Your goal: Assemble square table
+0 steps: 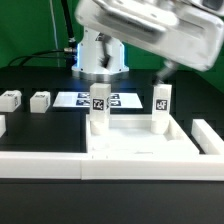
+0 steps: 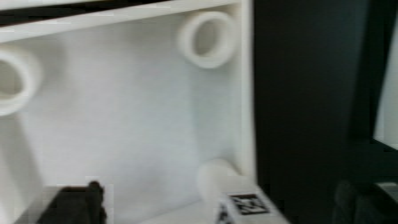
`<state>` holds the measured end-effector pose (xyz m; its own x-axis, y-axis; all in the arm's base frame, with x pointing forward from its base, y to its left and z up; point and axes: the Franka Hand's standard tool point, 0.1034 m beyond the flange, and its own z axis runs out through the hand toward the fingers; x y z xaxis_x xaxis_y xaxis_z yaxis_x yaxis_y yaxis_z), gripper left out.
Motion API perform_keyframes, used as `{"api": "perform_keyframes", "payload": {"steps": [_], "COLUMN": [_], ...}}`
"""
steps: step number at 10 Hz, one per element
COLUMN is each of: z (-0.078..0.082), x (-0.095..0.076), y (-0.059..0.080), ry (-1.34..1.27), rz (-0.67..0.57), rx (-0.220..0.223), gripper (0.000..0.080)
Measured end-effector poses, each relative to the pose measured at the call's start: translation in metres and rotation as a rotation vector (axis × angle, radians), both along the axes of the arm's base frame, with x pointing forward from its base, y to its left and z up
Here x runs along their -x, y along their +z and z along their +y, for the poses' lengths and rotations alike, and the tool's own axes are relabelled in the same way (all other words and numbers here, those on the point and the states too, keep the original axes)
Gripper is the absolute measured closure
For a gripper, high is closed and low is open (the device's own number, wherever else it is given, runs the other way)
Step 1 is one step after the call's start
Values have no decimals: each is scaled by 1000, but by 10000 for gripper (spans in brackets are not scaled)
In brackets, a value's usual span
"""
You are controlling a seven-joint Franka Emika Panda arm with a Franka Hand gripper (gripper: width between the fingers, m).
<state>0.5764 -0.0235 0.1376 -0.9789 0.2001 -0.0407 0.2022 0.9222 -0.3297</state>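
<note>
The white square tabletop lies at the front with its raised edges up. Two white tagged legs stand upright in its far corners, one on the exterior view's left and one on the right. My gripper hangs blurred above the gap between the two legs. In the wrist view the tabletop shows two empty round sockets. A tagged leg sits between my wide-apart fingers. The gripper is open and touches nothing.
Two loose white legs lie on the black table at the exterior view's left. The marker board lies behind the tabletop. A long white rail wraps the tabletop's front and right side. The robot base stands at the back.
</note>
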Motion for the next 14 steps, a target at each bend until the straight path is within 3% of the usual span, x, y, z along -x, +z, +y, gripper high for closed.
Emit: {"api": "perform_keyframes", "payload": {"steps": [1, 3, 5, 9, 10, 11, 13, 14], "z": [-25, -64, -57, -58, -67, -83, -102, -117], "x": [12, 16, 16, 17, 31, 61, 95, 104], "y": [-1, -7, -8, -8, -6, -4, -16, -15], "ry": [-62, -173, -291, -514, -677, -867, -1098, -1276], "rz": [-2, -19, -64, -140, -186, -229, -259, -297], "rx": [9, 16, 19, 29, 0, -10, 24, 68], "gripper": [151, 151, 151, 151, 151, 151, 151, 151]}}
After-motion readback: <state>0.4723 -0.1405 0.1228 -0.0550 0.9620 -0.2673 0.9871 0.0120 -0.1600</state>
